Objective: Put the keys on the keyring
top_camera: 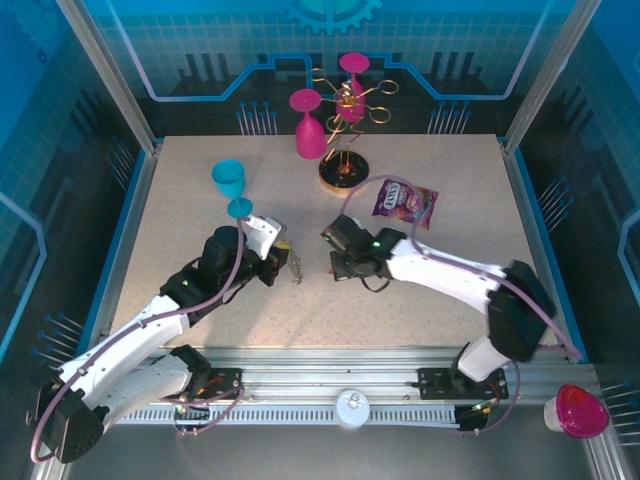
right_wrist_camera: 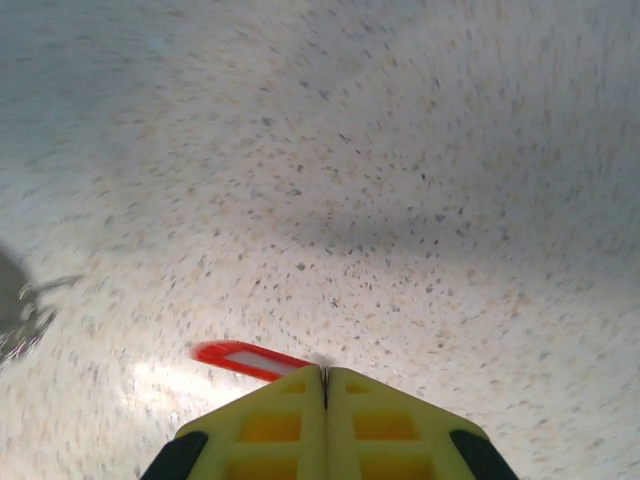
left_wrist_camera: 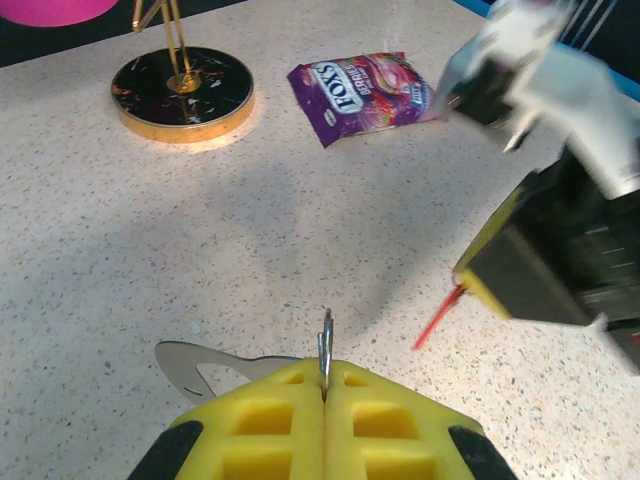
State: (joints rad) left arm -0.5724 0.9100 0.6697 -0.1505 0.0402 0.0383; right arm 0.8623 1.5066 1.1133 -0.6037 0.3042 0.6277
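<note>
In the left wrist view my left gripper [left_wrist_camera: 325, 374] is shut on a thin silver ring of the keyring [left_wrist_camera: 325, 345]. The keyring's grey oval loop [left_wrist_camera: 200, 366] sticks out to the left, well above the table. My right gripper [right_wrist_camera: 323, 373] is shut on the keys, and their red tag [right_wrist_camera: 245, 358] pokes out to the left under the fingers. From the left wrist that red tag [left_wrist_camera: 438, 318] hangs below the right gripper [left_wrist_camera: 540, 262]. Seen from above, the left gripper [top_camera: 285, 259] and right gripper [top_camera: 335, 264] face each other mid-table, a short gap apart.
A purple snack packet [top_camera: 405, 203] lies behind the right arm. The gold wire rack on its black base [top_camera: 343, 170] holds pink cups [top_camera: 308, 125] at the back. A teal cup [top_camera: 231, 185] stands behind the left gripper. Another pink cup [top_camera: 578, 410] sits off the table's front right.
</note>
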